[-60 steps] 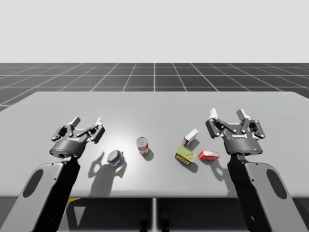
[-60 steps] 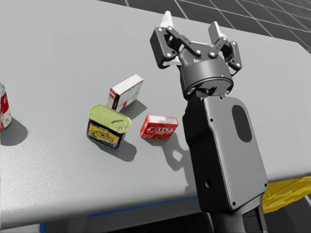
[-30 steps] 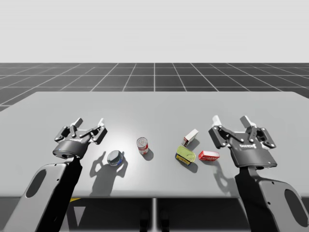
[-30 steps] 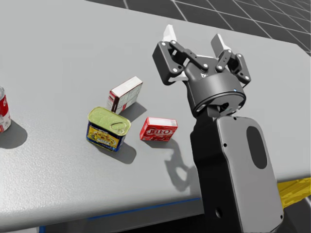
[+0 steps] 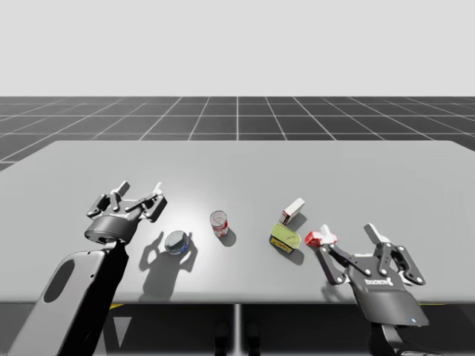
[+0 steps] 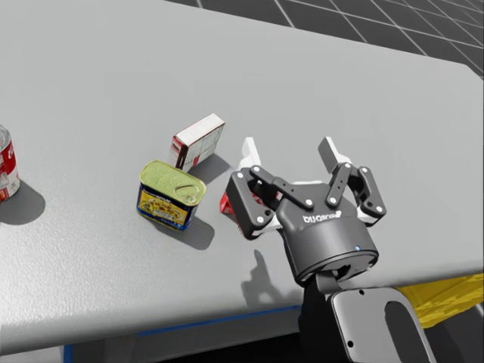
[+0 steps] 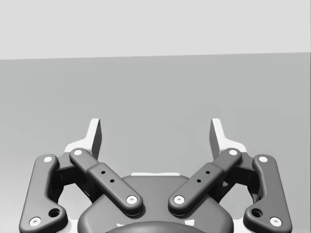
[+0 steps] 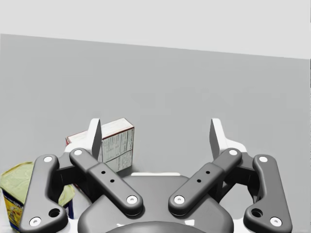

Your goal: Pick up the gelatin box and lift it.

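Right tool [image 6: 287, 147], wide open, by red gelatin box [image 5: 312, 239]; yellow-topped can [image 6: 168, 193] and white box [image 6: 198, 141] just beside.

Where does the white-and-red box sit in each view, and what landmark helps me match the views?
High view: white-and-red box just beyond the yellow-lidded tin.
Head view: box again just beyond the tin.
Right wrist view: box ahead of my right gripper, partly behind one finger; tin beside the gripper.
Shared landmark: the yellow-lidded tin.
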`<state>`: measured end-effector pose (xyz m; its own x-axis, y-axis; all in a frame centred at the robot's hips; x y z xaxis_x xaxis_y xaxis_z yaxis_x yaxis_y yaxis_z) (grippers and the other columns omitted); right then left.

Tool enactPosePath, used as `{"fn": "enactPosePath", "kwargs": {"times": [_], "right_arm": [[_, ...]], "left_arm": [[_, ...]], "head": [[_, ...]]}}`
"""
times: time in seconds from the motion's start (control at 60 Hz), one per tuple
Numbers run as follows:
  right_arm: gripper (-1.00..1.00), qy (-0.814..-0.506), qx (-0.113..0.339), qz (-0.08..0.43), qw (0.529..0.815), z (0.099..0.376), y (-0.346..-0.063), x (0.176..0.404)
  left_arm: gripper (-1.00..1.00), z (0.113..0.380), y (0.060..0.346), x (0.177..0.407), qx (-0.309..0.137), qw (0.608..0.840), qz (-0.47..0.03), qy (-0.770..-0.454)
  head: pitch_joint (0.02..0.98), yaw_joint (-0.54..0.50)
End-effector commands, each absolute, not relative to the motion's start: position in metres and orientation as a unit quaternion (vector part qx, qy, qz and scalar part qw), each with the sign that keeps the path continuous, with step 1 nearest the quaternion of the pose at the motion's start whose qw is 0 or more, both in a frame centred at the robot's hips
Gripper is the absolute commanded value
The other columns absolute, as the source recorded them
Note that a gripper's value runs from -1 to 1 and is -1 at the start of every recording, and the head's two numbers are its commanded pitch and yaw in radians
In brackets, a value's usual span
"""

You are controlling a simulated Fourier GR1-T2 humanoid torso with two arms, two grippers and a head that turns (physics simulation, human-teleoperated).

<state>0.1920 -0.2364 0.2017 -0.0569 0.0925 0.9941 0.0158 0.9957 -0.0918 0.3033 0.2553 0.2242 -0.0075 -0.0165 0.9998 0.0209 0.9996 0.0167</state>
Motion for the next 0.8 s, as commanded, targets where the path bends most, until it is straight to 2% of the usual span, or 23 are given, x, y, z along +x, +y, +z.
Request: {"fn": "enactPosePath", "kwargs": {"times": [0.017, 0.283, 0.8], "right_arm": [[-1.00, -0.712, -0.047, 0.038, 0.700, 0.180, -0.234, 0.175], [-1.00, -0.686, -0.051, 0.037, 0.725, 0.149, -0.229, 0.169], [-1.00, -0.648, -0.065, 0.014, 0.759, 0.108, -0.232, 0.203]], "left_arm": [[-1.00, 0.223, 0.254, 0.303, -0.001, 0.705, -0.015, -0.710], [-1.00, 0.222, 0.252, 0.303, -0.001, 0.706, -0.016, -0.708], [-1.00, 0.222, 0.250, 0.303, 0.001, 0.705, -0.017, -0.709]], "head": [[0.887, -0.42], [0.893, -0.42], [0.897, -0.42]]}}
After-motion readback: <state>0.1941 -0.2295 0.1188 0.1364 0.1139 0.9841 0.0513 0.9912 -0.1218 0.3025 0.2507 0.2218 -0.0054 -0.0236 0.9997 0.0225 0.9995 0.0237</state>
